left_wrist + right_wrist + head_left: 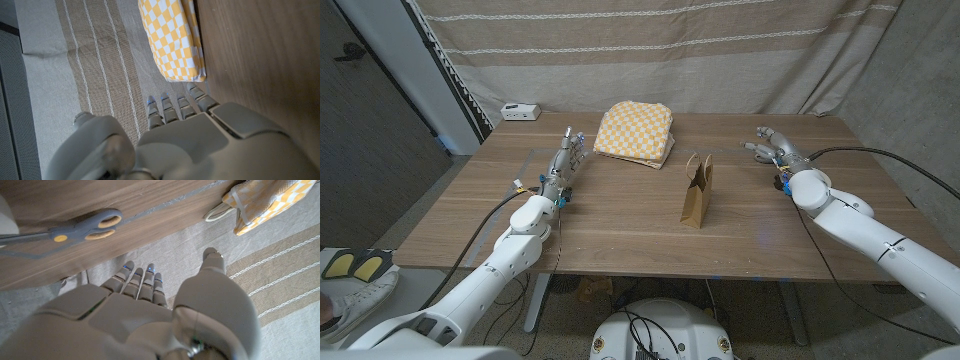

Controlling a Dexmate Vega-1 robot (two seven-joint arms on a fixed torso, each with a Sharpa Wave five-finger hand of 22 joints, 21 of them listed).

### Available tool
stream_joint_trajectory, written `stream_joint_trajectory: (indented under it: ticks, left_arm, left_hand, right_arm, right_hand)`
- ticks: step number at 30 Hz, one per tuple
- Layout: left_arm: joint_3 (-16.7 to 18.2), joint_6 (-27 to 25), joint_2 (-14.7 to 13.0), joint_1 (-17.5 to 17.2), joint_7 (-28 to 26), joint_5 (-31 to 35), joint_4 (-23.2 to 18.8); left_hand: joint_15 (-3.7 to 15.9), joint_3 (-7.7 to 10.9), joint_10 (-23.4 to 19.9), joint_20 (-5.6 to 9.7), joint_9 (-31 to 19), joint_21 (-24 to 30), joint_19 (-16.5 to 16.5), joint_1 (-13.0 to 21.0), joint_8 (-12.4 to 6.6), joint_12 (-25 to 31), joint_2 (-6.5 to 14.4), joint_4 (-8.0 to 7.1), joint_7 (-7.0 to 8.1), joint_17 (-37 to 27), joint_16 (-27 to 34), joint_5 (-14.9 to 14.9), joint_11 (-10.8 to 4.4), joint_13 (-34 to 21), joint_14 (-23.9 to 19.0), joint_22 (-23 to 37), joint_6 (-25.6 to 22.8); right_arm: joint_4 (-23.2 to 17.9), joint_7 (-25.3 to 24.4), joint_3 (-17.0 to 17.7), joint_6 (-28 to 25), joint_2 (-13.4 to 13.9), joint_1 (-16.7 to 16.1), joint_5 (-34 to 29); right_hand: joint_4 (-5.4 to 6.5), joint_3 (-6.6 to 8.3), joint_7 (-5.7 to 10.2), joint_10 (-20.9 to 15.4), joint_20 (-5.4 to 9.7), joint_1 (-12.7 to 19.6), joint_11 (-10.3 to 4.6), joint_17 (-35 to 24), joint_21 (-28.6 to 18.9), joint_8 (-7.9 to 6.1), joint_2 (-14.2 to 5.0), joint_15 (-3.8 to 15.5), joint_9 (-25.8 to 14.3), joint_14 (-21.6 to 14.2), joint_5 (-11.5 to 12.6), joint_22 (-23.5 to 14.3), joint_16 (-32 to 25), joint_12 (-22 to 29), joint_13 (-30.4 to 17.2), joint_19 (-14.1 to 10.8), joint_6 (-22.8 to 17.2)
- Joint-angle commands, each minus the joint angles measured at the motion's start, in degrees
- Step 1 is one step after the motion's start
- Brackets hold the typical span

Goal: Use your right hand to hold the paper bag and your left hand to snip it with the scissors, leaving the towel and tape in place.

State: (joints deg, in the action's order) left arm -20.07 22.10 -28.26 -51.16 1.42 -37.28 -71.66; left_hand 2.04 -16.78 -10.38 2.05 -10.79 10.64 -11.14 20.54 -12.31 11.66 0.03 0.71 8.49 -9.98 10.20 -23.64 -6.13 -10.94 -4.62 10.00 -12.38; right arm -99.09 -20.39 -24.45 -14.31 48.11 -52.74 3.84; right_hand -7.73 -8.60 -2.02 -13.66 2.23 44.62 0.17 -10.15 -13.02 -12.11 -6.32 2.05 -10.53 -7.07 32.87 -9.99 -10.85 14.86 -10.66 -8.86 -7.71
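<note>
A small brown paper bag [697, 190] stands upright at the middle of the wooden table [620, 230]. Behind it lies a folded yellow-and-white checked towel [635, 130] [172, 40] [265, 200]. My left hand [565, 160] [200, 145] is at the table's left part, fingers stretched out and apart, holding nothing. My right hand [770, 145] [150, 320] hovers at the back right, fingers spread and empty. Grey-handled scissors [75, 230] with a yellow pivot lie closed on the wood beyond my right hand's fingers in the right wrist view.
A striped grey curtain [650, 50] hangs right behind the table's far edge. A small white box [520, 111] sits on the back left corner. Cables run along both arms.
</note>
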Motion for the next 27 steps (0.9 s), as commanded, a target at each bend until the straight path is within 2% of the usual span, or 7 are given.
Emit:
stream_joint_trajectory:
  ticks: [1,5,6,8,14,19,27]
  left_arm:
    - [-0.24,0.04,0.04,0.01,-0.31,0.54,-0.13]
    - [-0.28,0.07,0.02,-0.10,-0.57,0.74,-0.37]
    - [-0.32,0.15,-0.07,-0.14,-0.67,0.95,-0.46]
    - [-0.27,0.18,-0.03,-0.21,-0.75,0.88,-0.54]
    - [-0.18,0.22,0.01,-0.38,-0.97,0.83,-0.71]
    - [-0.17,0.32,0.02,-0.31,-0.74,0.75,-0.40]
    - [-0.25,0.42,0.14,-0.13,-0.29,0.59,-0.03]
  left_hand:
    - [6.47,-0.16,-0.35,5.24,-0.32,0.45,0.40,0.48,-0.03,0.37,0.12,-0.14,0.10,-0.12,0.26,-0.07,-0.12,-0.05,0.44,0.19,-0.71]
    - [6.49,-0.18,-0.39,5.31,-0.32,0.46,0.40,0.44,-0.07,0.39,0.14,-0.17,0.00,-0.13,0.32,-0.05,-0.19,-0.05,0.32,0.19,-0.88]
    - [6.49,-0.18,-0.47,5.32,-0.32,0.46,0.40,0.43,-0.08,0.42,0.14,-0.17,0.00,-0.13,0.33,-0.05,-0.25,-0.05,0.29,0.19,-0.93]
    - [6.51,-0.19,-0.61,5.34,-0.32,0.45,0.43,0.42,-0.09,0.47,0.15,-0.19,0.04,-0.13,0.34,-0.04,-0.15,-0.05,0.27,0.19,-1.02]
    - [6.53,-0.21,-0.80,5.42,-0.30,0.47,0.40,0.37,-0.10,0.53,0.17,-0.22,0.45,-0.13,0.34,-0.01,-0.19,-0.04,0.27,0.18,-1.22]
    - [6.52,-0.22,-0.77,5.42,-0.30,0.48,0.40,0.34,-0.10,0.50,0.19,-0.25,0.37,-0.13,0.34,0.00,-0.03,-0.04,0.26,0.18,-1.34]
    - [6.52,-0.25,-0.77,5.40,-0.29,0.49,0.40,0.30,-0.08,0.48,0.21,-0.29,0.34,-0.13,0.31,0.03,-0.13,-0.04,0.34,0.18,-1.50]
  right_arm:
    - [-0.86,-0.76,0.54,-2.04,0.88,-0.77,-1.05]
    - [-0.77,-1.21,0.36,-1.91,1.36,-0.89,-2.11]
    - [-0.70,-1.21,0.27,-1.91,1.52,-0.86,-2.40]
    - [-1.09,-1.38,-0.22,-3.17,1.76,-0.60,-3.51]
    - [-1.79,-1.18,-1.23,-5.83,2.06,0.16,-5.52]
    - [-2.38,-1.25,-2.61,-8.77,2.32,0.99,-8.08]
    - [-3.18,-1.11,-3.48,-11.70,2.50,1.39,-10.05]
  right_hand:
    - [-0.21,-0.28,0.03,-0.89,1.09,0.59,-0.05,-0.04,-0.36,-0.42,0.30,2.85,-0.16,-0.93,-0.01,-0.19,-0.49,0.24,-0.17,-1.10,-1.06]
    - [-0.46,0.05,0.10,-0.95,1.10,1.39,-0.33,-0.03,-0.32,-0.33,-0.01,2.88,-0.17,-1.17,0.10,-0.19,-0.45,0.17,-0.16,-1.38,-1.08]
    - [-0.53,0.08,-0.02,-0.89,0.90,1.77,-0.45,-0.03,-0.22,0.37,0.07,2.97,-0.17,-1.24,0.14,-0.21,-0.34,0.04,-0.16,-1.53,0.49]
    - [-0.48,0.00,-0.03,-0.97,0.85,1.79,-0.41,-0.04,-0.36,0.52,0.18,3.03,-0.18,-1.38,0.14,-0.22,-0.34,0.03,-0.16,-2.09,0.80]
    - [-0.50,-0.01,0.07,-1.00,0.67,2.07,-0.63,-0.05,-0.34,0.34,0.25,3.18,-0.20,-1.95,0.17,-0.25,-0.45,-0.06,-0.16,-2.41,0.29]
    - [-0.78,0.41,-0.63,-1.31,0.48,3.20,-0.73,-0.05,-0.19,0.19,-0.14,3.19,-0.21,-2.58,0.34,-0.27,-0.50,-0.08,-0.16,-2.59,-0.29]
    - [-1.17,1.07,-0.67,-1.90,0.38,4.93,-0.67,-0.04,-0.06,0.13,-0.68,3.36,-0.21,-3.24,0.57,-0.29,-0.49,-0.06,-0.15,-2.98,-0.72]
